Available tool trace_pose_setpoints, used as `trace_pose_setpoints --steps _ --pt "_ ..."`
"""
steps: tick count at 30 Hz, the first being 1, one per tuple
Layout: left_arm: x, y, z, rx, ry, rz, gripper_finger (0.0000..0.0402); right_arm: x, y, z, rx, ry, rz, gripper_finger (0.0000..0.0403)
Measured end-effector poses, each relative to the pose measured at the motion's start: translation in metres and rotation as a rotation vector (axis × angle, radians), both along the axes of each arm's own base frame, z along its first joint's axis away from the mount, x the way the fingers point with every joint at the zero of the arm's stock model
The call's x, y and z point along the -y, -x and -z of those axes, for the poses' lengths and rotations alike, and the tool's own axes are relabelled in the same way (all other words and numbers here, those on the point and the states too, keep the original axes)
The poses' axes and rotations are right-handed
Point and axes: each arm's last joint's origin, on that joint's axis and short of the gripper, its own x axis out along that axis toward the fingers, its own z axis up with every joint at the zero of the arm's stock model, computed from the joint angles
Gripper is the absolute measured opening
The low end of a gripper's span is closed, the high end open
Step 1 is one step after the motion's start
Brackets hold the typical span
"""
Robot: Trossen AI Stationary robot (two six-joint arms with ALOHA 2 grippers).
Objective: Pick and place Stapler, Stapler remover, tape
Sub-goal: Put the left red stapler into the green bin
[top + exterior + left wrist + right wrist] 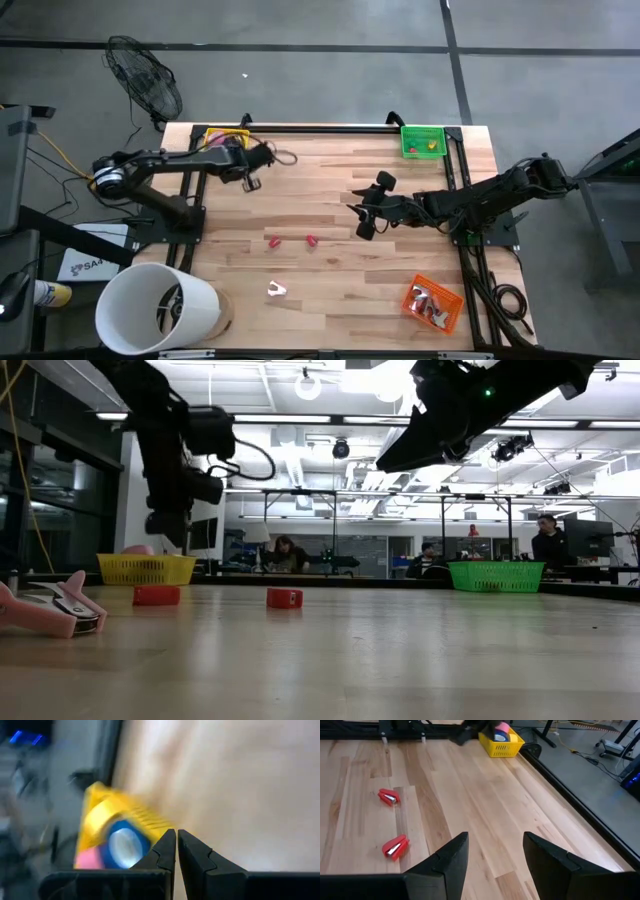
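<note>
Over the far left corner of the wooden table, the left gripper hangs clenched on nothing, just beside the yellow basket.

That basket already holds a blue roll of tape and something pink; from where I stand I cannot tell what the pink thing is. Two small red staplers lie near each other mid-table, and a pale pink staple remover sits apart from them toward the near edge. Above the middle of the table the right gripper hovers with its fingers spread, carrying nothing. A green basket stands at the far right, an orange tray at the near right.
</note>
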Motion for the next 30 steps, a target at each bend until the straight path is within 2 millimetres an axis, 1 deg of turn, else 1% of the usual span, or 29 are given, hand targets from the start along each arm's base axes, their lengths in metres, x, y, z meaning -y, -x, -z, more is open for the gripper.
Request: trace_pose_setpoints --steps 4,9,13,17,21,26,28,30 --pt "0.027 -0.005 -0.004 -0.005 0.134 0.217 0.0017 0.000 0.001 0.002 -0.021 0.004 -0.001 0.0181" --pt "0.060 -0.013 -0.008 0.065 0.284 0.400 0.0017 0.000 0.002 0.003 -0.042 0.006 0.000 0.0181" --pt "0.083 -0.019 -0.008 0.133 0.386 0.463 0.0017 0.000 0.002 0.003 -0.042 0.006 0.000 0.0181" --pt "0.102 -0.026 -0.010 0.212 0.450 0.531 0.0017 0.000 0.002 0.003 -0.044 0.007 -0.001 0.0181" --pt "0.116 -0.034 -0.013 0.274 0.442 0.617 0.0017 0.000 0.002 0.005 -0.060 -0.007 -0.028 0.0181" --pt "0.131 -0.038 -0.016 0.325 0.441 0.678 0.0017 -0.002 0.004 0.008 -0.091 -0.056 -0.068 0.0181" --pt "0.138 -0.038 -0.017 0.341 0.447 0.677 0.0017 -0.002 0.004 0.009 -0.106 -0.059 -0.075 0.0181" --pt "0.144 -0.038 -0.017 0.360 0.454 0.640 0.0018 -0.002 0.005 0.010 -0.116 -0.064 -0.083 0.0181"
